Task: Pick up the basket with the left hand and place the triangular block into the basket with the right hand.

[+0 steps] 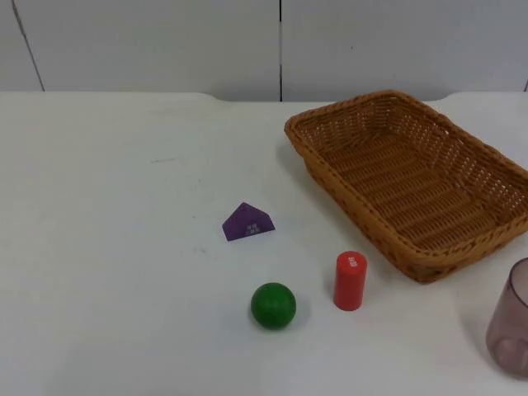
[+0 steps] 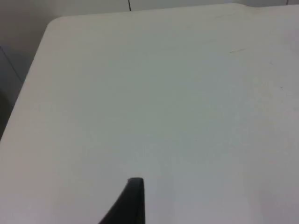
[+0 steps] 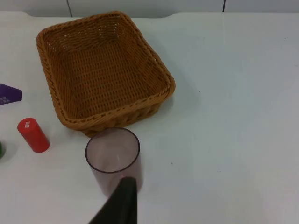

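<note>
Tinted cup [image 1: 511, 330] beside basket [image 1: 412, 177] | red cylinder [image 1: 350, 280], green ball [image 1: 273, 305] near purple triangular block [image 1: 247, 222] | end effector state: both grippers empty, open or closed cannot tell

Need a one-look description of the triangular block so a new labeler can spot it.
Start at the wicker basket on the white table; three small blocks lie on the open table beside it. The triangular block is the one farthest from the clear purple cup. It is purple and wedge-shaped, unlike the red cylinder and the green ball.
</note>
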`<state>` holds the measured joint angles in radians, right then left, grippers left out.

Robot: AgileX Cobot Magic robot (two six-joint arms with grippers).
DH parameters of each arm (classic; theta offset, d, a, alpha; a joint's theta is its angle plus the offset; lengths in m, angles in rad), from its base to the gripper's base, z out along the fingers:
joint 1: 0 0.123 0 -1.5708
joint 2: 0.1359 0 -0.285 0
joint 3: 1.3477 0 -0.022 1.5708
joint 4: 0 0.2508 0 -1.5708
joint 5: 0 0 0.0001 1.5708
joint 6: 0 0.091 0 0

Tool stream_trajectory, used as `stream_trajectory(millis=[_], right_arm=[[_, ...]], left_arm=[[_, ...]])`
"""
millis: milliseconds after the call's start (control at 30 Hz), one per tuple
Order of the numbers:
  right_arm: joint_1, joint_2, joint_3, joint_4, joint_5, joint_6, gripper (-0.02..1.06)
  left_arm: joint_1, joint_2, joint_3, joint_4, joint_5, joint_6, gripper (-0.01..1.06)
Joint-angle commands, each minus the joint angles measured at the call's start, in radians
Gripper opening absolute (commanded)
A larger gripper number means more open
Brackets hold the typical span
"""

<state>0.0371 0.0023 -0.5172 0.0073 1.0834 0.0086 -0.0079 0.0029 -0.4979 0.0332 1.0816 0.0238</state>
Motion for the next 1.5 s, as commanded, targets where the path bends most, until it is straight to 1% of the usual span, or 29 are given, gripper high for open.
stream_trajectory(millis=[0, 233, 367, 533, 600, 633, 667, 733, 767, 800, 833, 867, 933, 967, 1033, 1133, 1167, 1233, 1300, 1333, 1433, 1467], right_arm=[[-0.002, -0.002, 0.001, -0.007, -0.008, -0.001, 1.05], [-0.002, -0.002, 0.001, -0.007, -0.008, -0.001, 1.05], [-0.002, -0.002, 0.001, 0.001, -0.008, -0.002, 1.05], [-0.002, -0.002, -0.003, 0.001, -0.013, -0.002, 1.05], [-0.002, -0.002, -0.029, -0.007, -0.02, 0.018, 1.05], [-0.002, -0.002, -0.029, -0.007, -0.02, 0.018, 1.05], [-0.002, 0.007, -0.051, -0.007, -0.03, 0.036, 1.05], [-0.002, 0.073, -0.091, -0.041, -0.05, 0.075, 1.05], [-0.002, 0.073, -0.091, -0.041, -0.05, 0.075, 1.05], [-0.002, 0.14, -0.12, -0.059, -0.075, 0.104, 1.05], [-0.002, 0.187, -0.136, -0.066, -0.092, 0.105, 1.05], [-0.002, 0.227, -0.159, -0.068, -0.104, 0.105, 1.05], [-0.002, 0.315, -0.209, -0.073, -0.131, 0.108, 1.05], [-0.002, 0.315, -0.209, -0.073, -0.131, 0.108, 1.05], [-0.002, 0.39, -0.272, -0.075, -0.151, 0.107, 1.05], [-0.002, 0.499, -0.364, -0.083, -0.161, 0.107, 1.05], [-0.002, 0.499, -0.364, -0.083, -0.161, 0.107, 1.05], [-0.002, 0.555, -0.419, -0.083, -0.174, 0.107, 1.05], [-0.002, 0.601, -0.46, -0.085, -0.192, 0.103, 1.05], [-0.002, 0.601, -0.46, -0.085, -0.192, 0.103, 1.05], [-0.002, 0.652, -0.511, -0.093, -0.195, 0.08, 1.05], [-0.002, 0.661, -0.523, -0.108, -0.195, 0.077, 1.05]], left_arm=[[-0.005, -0.003, 0.005, 0.028, -0.009, -0.006, 1.05], [-0.005, -0.003, 0.005, 0.034, -0.009, -0.003, 1.05], [-0.005, -0.003, 0.005, 0.034, -0.009, -0.047, 1.05], [-0.005, 0.0, 0.003, 0.031, -0.005, -0.064, 1.05], [-0.005, 0.062, -0.019, 0.031, -0.009, -0.067, 1.05], [-0.005, 0.062, -0.019, 0.031, -0.009, -0.067, 1.05], [-0.005, 0.104, -0.039, 0.031, -0.028, -0.067, 1.05], [-0.005, 0.199, -0.082, 0.044, -0.117, -0.093, 1.05], [-0.005, 0.199, -0.082, 0.044, -0.117, -0.093, 1.05], [-0.005, 0.292, -0.123, 0.046, -0.209, -0.125, 1.05], [-0.005, 0.348, -0.155, 0.046, -0.252, -0.127, 1.05], [-0.005, 0.415, -0.185, 0.042, -0.275, -0.127, 1.05], [-0.005, 0.544, -0.264, 0.029, -0.297, -0.127, 1.05], [-0.005, 0.544, -0.264, 0.029, -0.297, -0.127, 1.05], [-0.007, 0.658, -0.342, -0.004, -0.305, -0.127, 1.05], [-0.031, 0.782, -0.417, -0.053, -0.341, -0.123, 1.05], [-0.031, 0.782, -0.417, -0.053, -0.341, -0.123, 1.05], [-0.047, 0.867, -0.456, -0.095, -0.357, -0.117, 1.05], [-0.065, 0.94, -0.467, -0.161, -0.389, -0.111, 1.05], [-0.065, 0.94, -0.467, -0.161, -0.389, -0.111, 1.05], [-0.117, 1.054, -0.467, -0.273, -0.435, -0.091, 1.05], [-0.142, 1.096, -0.467, -0.282, -0.441, -0.086, 1.05]])
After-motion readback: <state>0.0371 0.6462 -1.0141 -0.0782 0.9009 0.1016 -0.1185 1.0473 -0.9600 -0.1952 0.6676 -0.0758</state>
